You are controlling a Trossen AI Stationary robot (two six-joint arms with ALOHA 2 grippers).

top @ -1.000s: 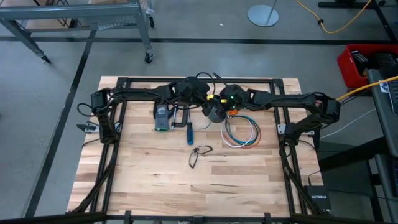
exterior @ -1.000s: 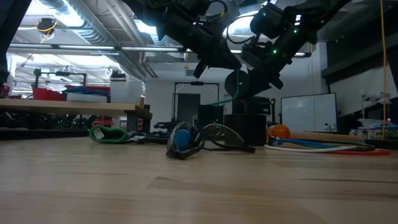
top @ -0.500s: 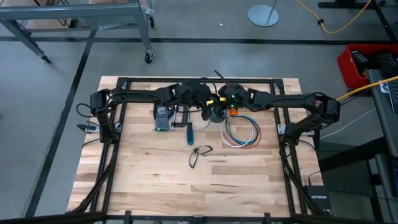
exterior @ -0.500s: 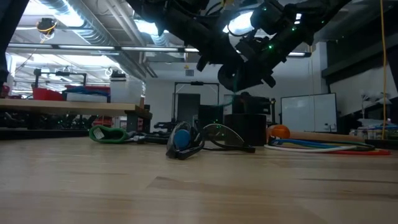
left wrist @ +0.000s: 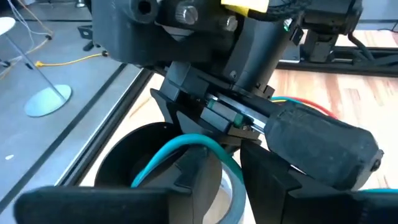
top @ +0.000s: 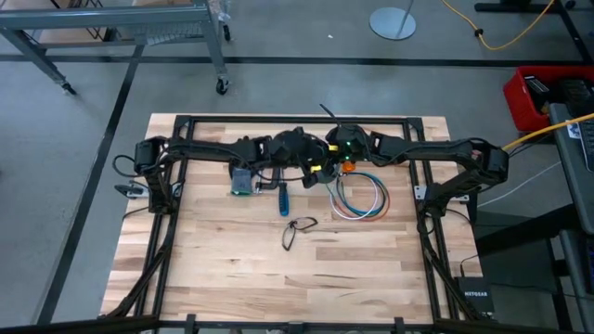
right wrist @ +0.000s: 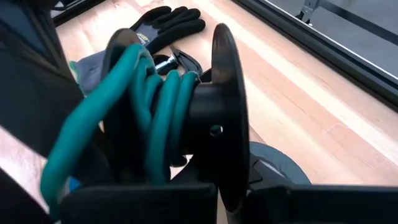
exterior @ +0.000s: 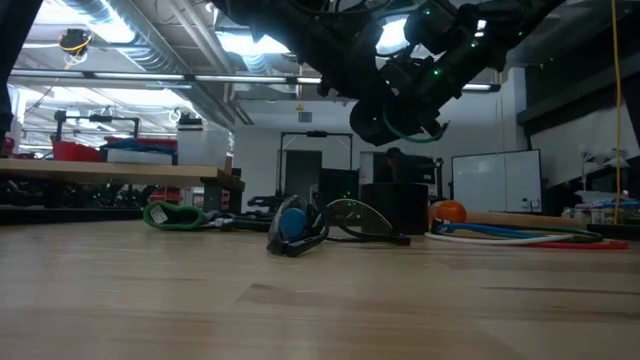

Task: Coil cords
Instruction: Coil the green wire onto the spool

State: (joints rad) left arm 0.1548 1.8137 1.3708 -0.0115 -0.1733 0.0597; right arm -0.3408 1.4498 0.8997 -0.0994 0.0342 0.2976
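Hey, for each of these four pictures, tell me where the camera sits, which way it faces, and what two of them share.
High view: overhead, looking straight down on the wooden table; both dark arms meet mid-table.
Low view: at tabletop height, facing the room; arms hang above.
Left wrist view: on the left arm, facing the right arm's body, past its own fingers.
Right wrist view: on the right arm, facing the black spool wound with teal cord.
Shared: high and low views both show the loose ring of thin white, blue and red cords.

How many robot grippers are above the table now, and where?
2. The left gripper and the right gripper meet in the air close by the cords, at a black spool wound with teal cord.
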